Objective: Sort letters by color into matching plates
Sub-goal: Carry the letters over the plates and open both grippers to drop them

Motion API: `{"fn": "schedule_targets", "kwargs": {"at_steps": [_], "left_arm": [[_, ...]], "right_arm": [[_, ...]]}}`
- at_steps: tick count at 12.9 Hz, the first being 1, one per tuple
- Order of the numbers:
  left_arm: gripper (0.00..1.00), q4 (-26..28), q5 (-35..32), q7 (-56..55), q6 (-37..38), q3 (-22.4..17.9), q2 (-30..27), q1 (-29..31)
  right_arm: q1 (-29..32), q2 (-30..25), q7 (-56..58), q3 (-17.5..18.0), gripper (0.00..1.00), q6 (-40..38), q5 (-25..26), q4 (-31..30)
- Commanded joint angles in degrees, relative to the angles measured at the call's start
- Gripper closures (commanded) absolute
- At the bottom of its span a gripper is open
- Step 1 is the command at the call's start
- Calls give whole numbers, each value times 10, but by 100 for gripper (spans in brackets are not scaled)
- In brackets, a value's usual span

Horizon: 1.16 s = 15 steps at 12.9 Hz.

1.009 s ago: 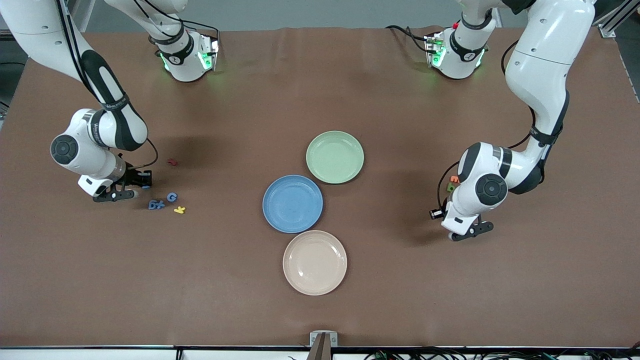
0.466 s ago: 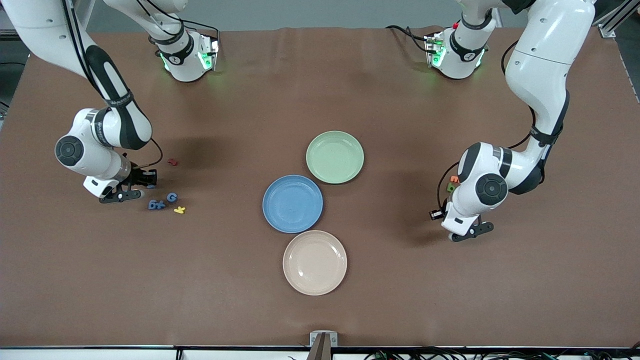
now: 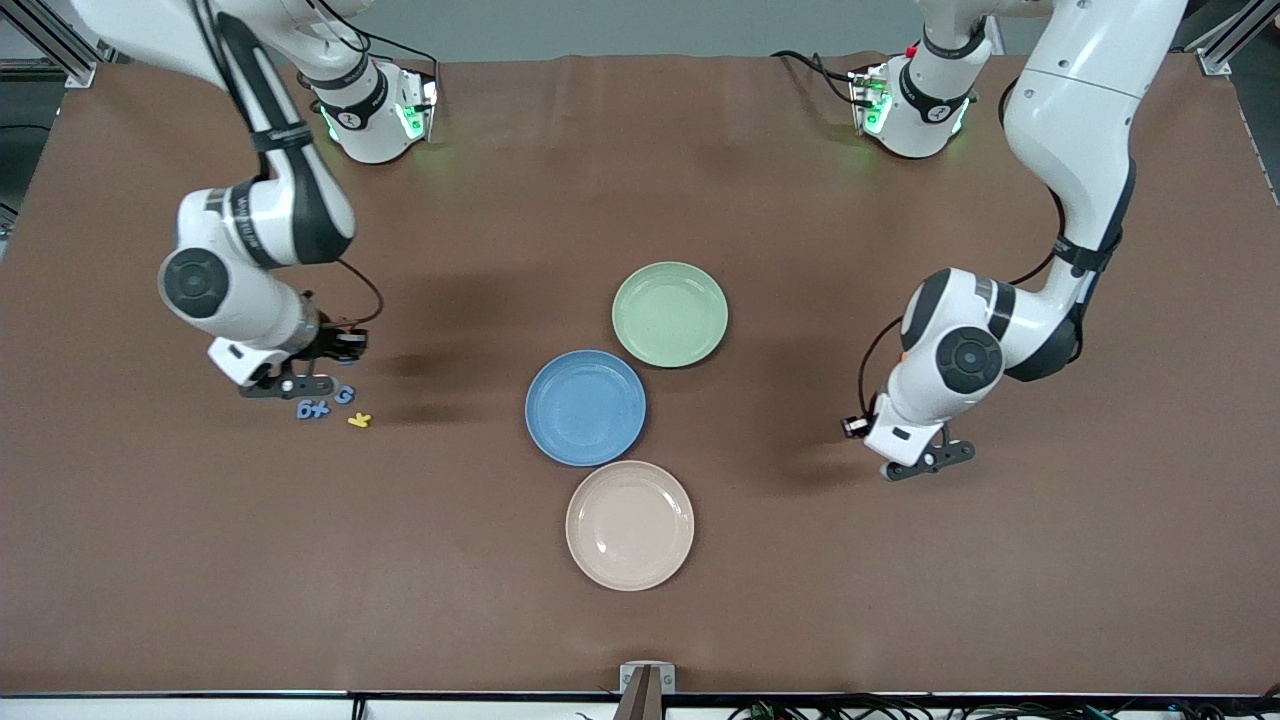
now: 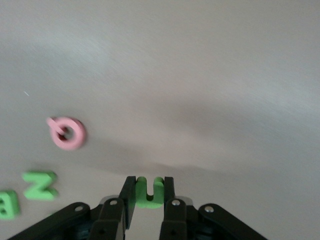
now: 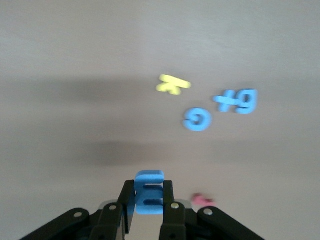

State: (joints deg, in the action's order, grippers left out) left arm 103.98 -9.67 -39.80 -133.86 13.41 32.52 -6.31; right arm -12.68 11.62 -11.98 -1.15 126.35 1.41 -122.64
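Observation:
My right gripper (image 5: 149, 200) is shut on a blue letter E (image 5: 149, 192) and hangs over the table beside three loose blue letters (image 3: 313, 409), which also show in the right wrist view (image 5: 196, 120). It also shows in the front view (image 3: 298, 382). My left gripper (image 4: 149, 197) is shut on a green letter U (image 4: 149, 191) over bare table toward the left arm's end, but the letter doesn't show in the front view. Two more green letters (image 4: 39, 185) lie on the table nearby. The blue plate (image 3: 585, 407) and the green plate (image 3: 670, 313) sit mid-table, both without letters.
A beige plate (image 3: 630, 525) lies nearer the front camera than the blue plate. A yellow letter (image 3: 359, 420) lies by the blue letters. A pink ring-shaped letter (image 4: 67, 133) lies near the green ones. A pinkish letter (image 5: 202, 200) lies under my right gripper.
My right gripper has risen and moved toward the plates with the blue E. My left gripper has shifted slightly toward the plates with the green U.

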Motion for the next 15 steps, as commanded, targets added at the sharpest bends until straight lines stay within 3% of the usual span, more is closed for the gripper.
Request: {"fn": "schedule_targets", "kwargs": {"at_steps": [1,6,12,15], "left_arm": [[100,-7,-10,-58,23,32,-9,-10],[100,-6,-10,-147,36,79,-7,-38],[100,-4,-11,-321,35,79,14,-131],[100,-1,-11,-393,30,79,18,-166]], "right_arm": [[-65,29,-96,-5,91,-15,-2,56],[-117,141,-147,-5,92,-46,-118,205],[-196,259,-253,-6,92,-38,-121,325],[-225,294,-286,-6,92,-22,-120,350]]}}
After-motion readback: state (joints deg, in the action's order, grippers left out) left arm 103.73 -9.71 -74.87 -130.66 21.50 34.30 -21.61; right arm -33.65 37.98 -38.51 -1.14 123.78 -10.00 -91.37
